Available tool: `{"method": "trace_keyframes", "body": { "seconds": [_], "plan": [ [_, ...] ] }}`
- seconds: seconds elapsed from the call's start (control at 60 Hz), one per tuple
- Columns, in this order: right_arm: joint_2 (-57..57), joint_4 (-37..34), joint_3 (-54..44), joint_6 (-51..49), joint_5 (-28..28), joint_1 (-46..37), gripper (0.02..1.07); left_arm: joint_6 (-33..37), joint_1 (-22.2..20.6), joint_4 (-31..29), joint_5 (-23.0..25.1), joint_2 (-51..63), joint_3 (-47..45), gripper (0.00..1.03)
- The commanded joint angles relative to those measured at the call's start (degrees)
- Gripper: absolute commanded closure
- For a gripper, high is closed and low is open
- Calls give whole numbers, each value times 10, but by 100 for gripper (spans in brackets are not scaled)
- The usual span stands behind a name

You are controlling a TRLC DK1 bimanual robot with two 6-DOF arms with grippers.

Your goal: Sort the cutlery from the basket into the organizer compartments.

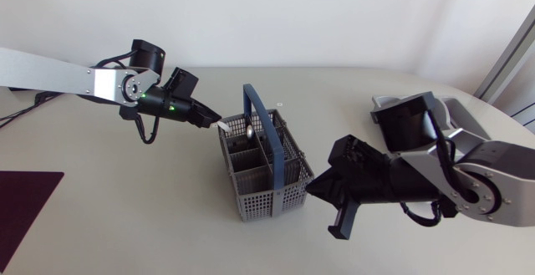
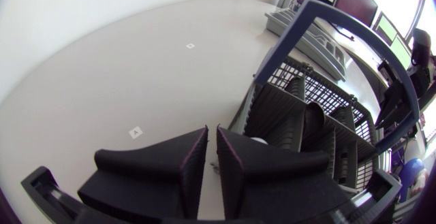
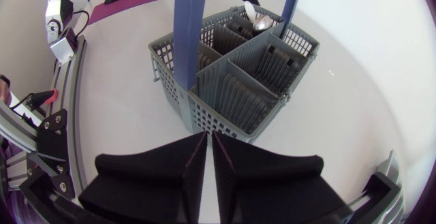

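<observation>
Both closed together: left pincer (image 2: 212,130), right pincer (image 3: 208,137) | grey mesh basket (image 1: 261,201), blue handle (image 1: 266,116), white spoon (image 3: 251,9) inside

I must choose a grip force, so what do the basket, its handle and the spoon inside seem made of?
Basket: grey matte plastic, judging by its moulded grid walls. Handle: probably blue plastic, smooth and dull. Spoon: likely polished metal; its bowl mirrors the surroundings.

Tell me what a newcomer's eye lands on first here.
The grey, blue-handled basket stands mid-table, with a spoon in its far compartment. The left end effector sits at the basket's far corner by that spoon. The right end effector points at its near right side.
</observation>
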Motion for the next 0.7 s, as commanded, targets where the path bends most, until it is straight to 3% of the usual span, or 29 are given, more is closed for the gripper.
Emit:
{"method": "trace_keyframes", "body": {
  "seconds": [0.0,0.267,0.683],
  "plan": [
    [31,23,-13,8,8,12,102,4,-6,-13,16,20,22,92],
    [109,88,21,7,72,7,102,56,5,-83,71,14,15,97],
    [176,146,86,-3,77,-76,102,109,40,-107,102,-83,-103,97]
  ]
}}
